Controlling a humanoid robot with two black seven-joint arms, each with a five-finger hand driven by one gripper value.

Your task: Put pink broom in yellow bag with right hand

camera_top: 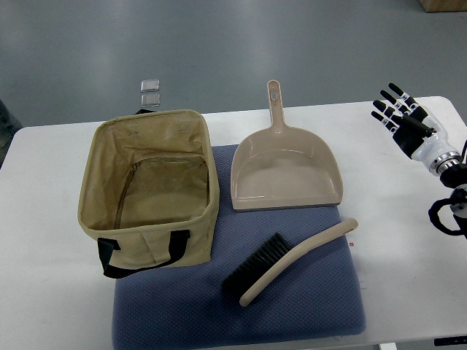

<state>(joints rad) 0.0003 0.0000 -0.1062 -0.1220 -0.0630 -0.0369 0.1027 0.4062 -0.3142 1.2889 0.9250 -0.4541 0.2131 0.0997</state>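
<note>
The broom [292, 262] is a small hand brush with a pale pinkish-beige curved handle and black bristles. It lies on the blue mat [306, 306] at the front, handle end pointing right. The yellow fabric bag [149, 189] stands open on the left, with black straps and nothing visible inside. My right hand [398, 111] is above the white table at the far right, fingers spread and holding nothing, well apart from the broom.
A matching pinkish dustpan [284, 171] lies behind the broom, handle pointing away. Two small clear squares [150, 92] sit on the floor beyond the table's far edge. The white table [51, 292] surrounds the mat.
</note>
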